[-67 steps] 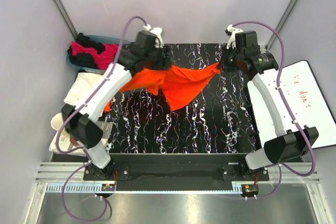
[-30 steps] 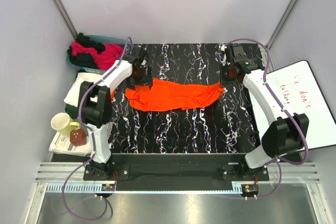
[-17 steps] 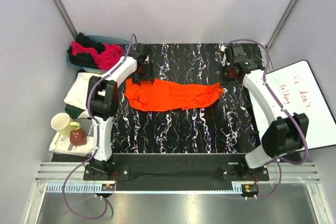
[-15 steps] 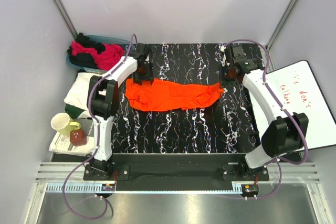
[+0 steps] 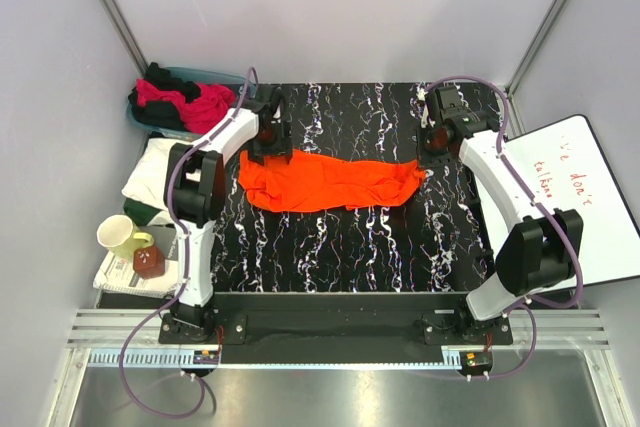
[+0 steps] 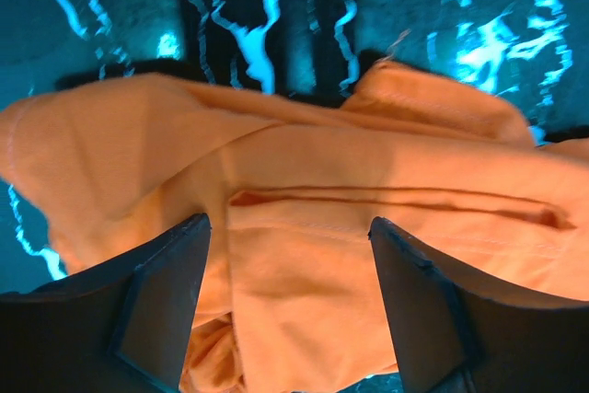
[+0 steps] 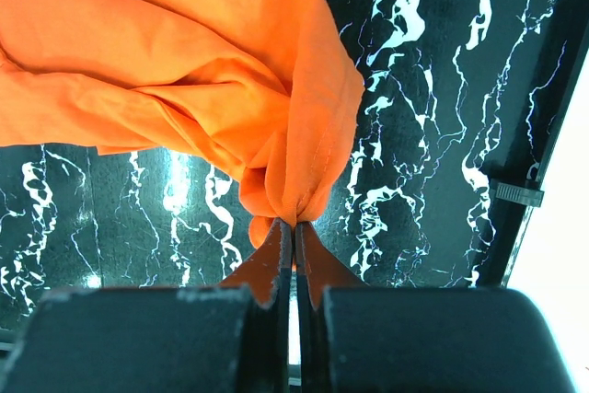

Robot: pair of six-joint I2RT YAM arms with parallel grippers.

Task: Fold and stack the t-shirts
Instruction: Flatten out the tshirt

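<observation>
The bright orange t-shirt (image 5: 330,182) lies bunched in a long strip across the far half of the black marbled table (image 5: 350,247). My left gripper (image 5: 268,152) is open just above the shirt's left end, its fingers (image 6: 166,296) straddling the cloth (image 6: 304,264) without holding it. My right gripper (image 5: 425,159) is shut on the shirt's right end; in the right wrist view the tips (image 7: 294,232) pinch a gathered fold of orange cloth (image 7: 184,89). Magenta-pink and black shirts (image 5: 180,102) lie piled in the teal basket at the far left. A white shirt (image 5: 160,167) lies below it.
The teal basket (image 5: 200,75) stands at the far left corner. A white board with red handwriting (image 5: 575,192) lies at the right edge. A yellow mug (image 5: 118,237) and a small red object (image 5: 148,262) stand at the left, off the table.
The shirt, earlier hung stretched between both grippers, was lowered onto the table. My left gripper has let go of its left end and opened; the right still holds its end.
</observation>
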